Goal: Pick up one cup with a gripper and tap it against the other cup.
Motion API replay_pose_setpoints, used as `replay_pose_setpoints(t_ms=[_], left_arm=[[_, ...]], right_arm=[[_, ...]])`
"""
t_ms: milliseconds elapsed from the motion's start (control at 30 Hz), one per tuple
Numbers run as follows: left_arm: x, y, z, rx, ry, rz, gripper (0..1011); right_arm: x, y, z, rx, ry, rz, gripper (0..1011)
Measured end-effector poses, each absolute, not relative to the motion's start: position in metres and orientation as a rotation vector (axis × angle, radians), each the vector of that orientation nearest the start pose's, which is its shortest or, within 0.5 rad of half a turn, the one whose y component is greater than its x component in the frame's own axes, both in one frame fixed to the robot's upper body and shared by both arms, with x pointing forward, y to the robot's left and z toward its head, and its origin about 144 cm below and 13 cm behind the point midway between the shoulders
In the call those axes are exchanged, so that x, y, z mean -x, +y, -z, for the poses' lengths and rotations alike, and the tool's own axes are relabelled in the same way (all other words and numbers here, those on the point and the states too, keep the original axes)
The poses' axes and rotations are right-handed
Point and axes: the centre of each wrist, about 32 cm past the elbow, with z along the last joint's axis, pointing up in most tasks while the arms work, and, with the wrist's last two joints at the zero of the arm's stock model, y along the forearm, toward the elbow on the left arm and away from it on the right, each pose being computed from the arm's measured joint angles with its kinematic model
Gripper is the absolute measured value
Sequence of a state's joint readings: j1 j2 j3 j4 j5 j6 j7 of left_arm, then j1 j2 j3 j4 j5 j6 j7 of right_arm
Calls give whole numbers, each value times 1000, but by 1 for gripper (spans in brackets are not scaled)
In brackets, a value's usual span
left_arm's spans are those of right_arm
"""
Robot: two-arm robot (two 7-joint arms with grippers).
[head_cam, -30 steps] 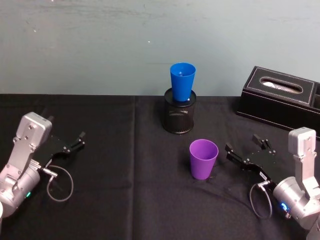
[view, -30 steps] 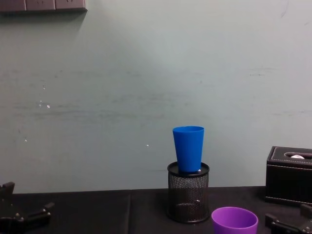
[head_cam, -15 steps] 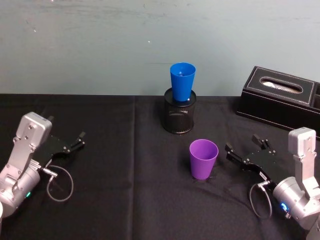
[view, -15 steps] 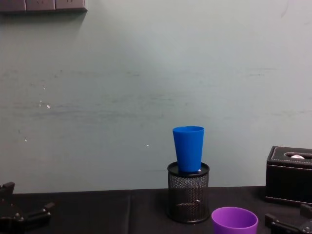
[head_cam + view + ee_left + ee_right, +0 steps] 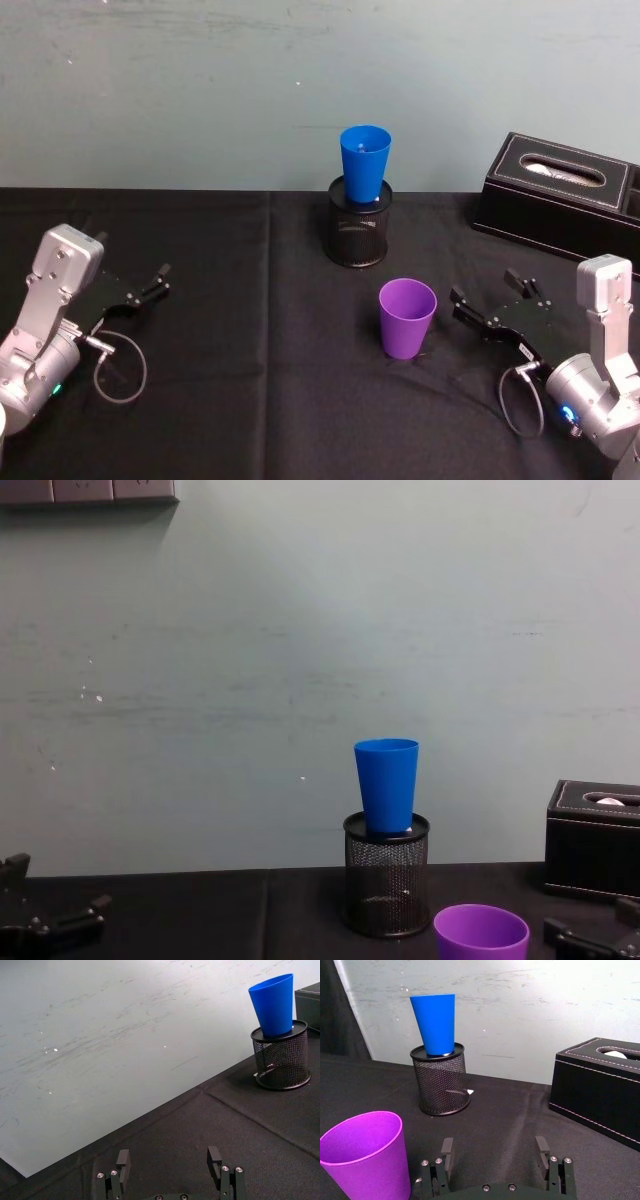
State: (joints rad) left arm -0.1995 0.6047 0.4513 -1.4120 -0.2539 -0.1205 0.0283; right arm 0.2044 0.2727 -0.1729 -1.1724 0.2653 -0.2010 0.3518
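Change since earlier: nothing you can count on; both arms and both cups sit where they were a second ago.
Right gripper point(image 5: 487, 301): just beside the purple cup, on the side away from the left arm; fingers spread wide, holding nothing.
Left gripper point(image 5: 158, 283): parked well apart from the purple cup, fingers apart, empty.
Purple cup point(image 5: 406, 317): upright on the black table point(image 5: 250, 400), nearer you than the mesh pen holder.
Blue cup point(image 5: 365, 163): standing on the black mesh pen holder point(image 5: 359, 235), beyond the purple cup, its tapered base loosely seated.
Risk one: light and smooth, the purple cup may be nudged over if your finger meets its wall first.
Risk two: tap too firmly and you could tip the blue cup or its holder.
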Motion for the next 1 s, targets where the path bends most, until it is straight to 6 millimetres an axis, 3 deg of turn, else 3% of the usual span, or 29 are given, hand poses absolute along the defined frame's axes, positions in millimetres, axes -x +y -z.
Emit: replay_pose_setpoints(t_ms=[1000], left_arm=[[-489, 310, -1140, -305, -285, -1248, 1012]], right_arm=[[-506, -291, -1092, 50, -5, 1160, 1003]])
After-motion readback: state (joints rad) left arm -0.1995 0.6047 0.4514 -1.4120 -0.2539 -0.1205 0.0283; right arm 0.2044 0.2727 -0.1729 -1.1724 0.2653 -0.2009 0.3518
